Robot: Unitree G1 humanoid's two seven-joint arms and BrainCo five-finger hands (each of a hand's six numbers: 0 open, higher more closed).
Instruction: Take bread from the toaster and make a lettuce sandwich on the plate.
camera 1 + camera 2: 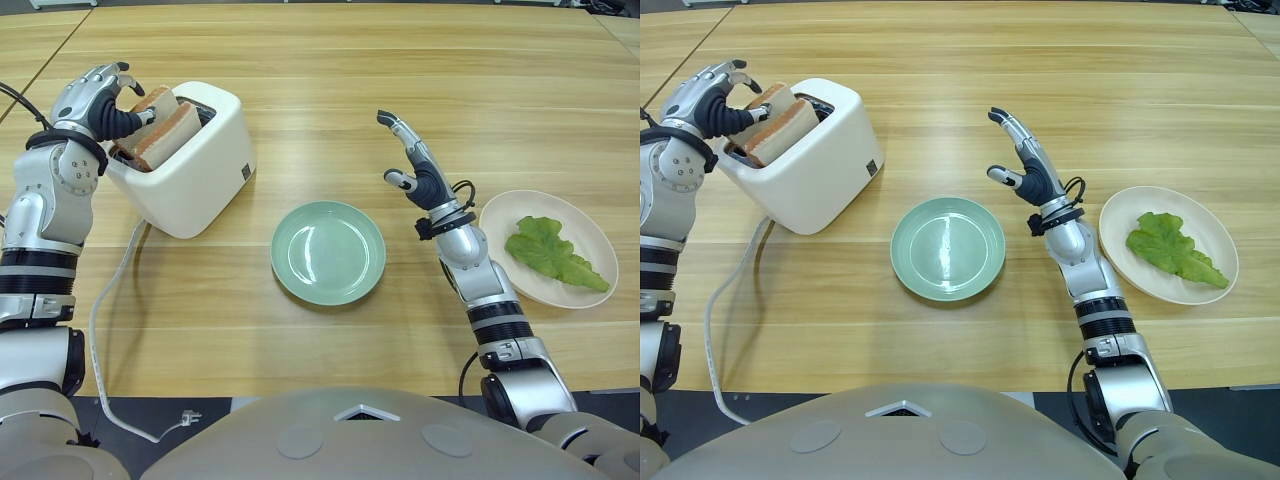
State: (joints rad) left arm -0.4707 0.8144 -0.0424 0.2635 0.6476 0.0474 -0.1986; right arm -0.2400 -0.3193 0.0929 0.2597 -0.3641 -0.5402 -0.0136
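A white toaster [195,165] stands at the left of the wooden table with two bread slices [165,130] sticking up out of its slots. My left hand [100,100] is at the toaster's top, its fingers curled around the nearer slice. An empty green plate [328,251] lies at the centre. To its right my right hand [412,160] hovers above the table, fingers spread and holding nothing. A lettuce leaf [553,254] lies on a cream plate [505,215] at the far right.
The toaster's white cord [105,300] trails from its base down over the front table edge, ending in a plug [188,416]. Bare wood stretches behind the plates and toaster.
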